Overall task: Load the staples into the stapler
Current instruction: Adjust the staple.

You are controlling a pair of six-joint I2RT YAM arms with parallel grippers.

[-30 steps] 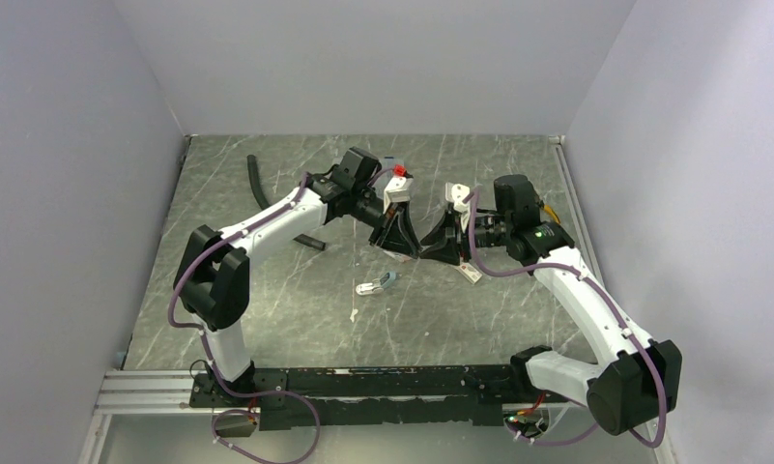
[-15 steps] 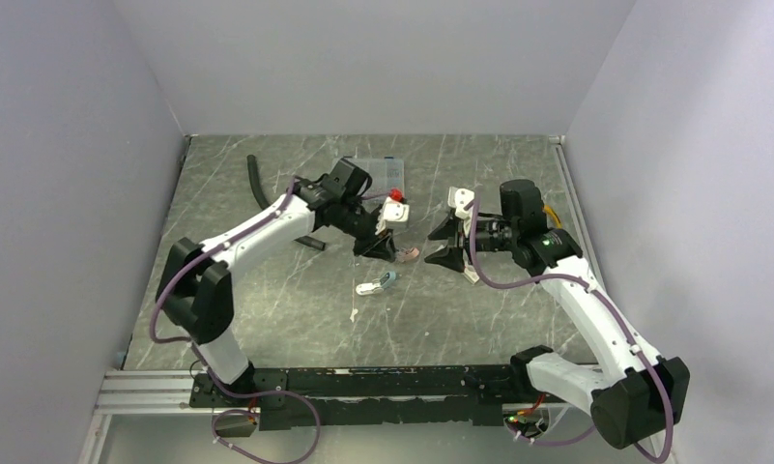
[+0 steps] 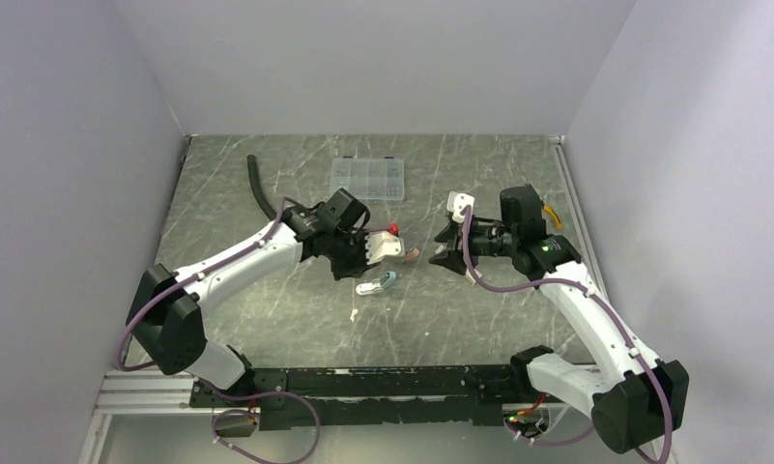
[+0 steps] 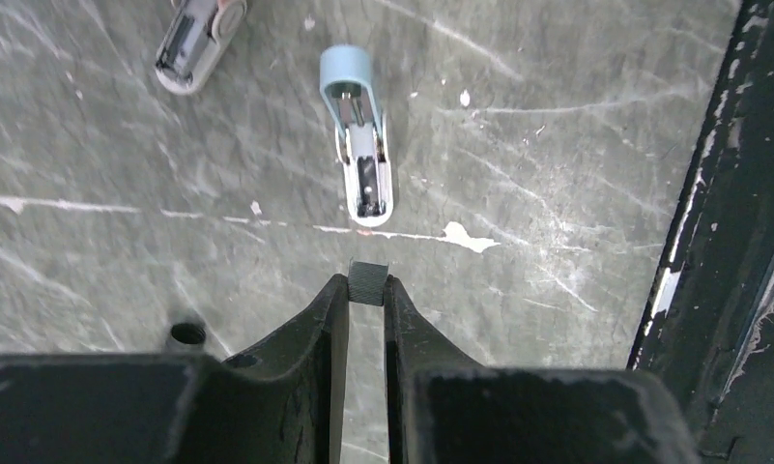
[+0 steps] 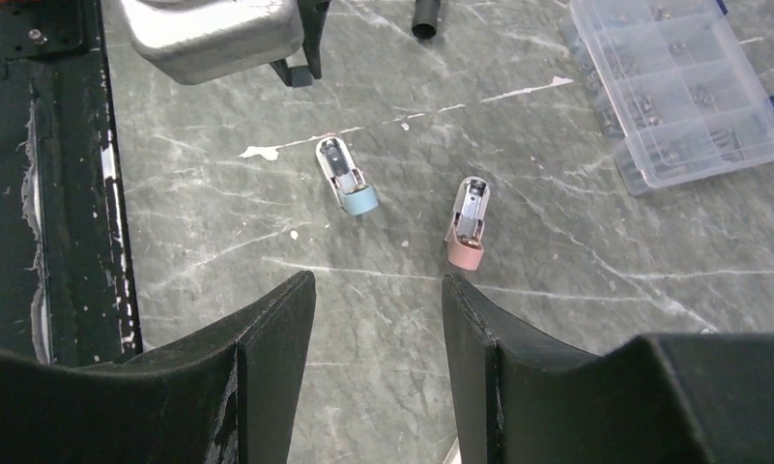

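The left arm [image 3: 257, 256] is stretching low over the worktop [image 4: 557, 145], left tool [image 4: 367, 287] clenching the staples [image 4: 368, 281], right tool [image 5: 378, 282] hanging released. The blue stapler [image 4: 360, 145] is lying lengthwise ahead, cap away.

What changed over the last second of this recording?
The left gripper drew back from the centre toward its own side and came down just short of the blue stapler, shut on the staples. The right gripper backed off to the right, open. The blue stapler and the pink stapler have not moved.
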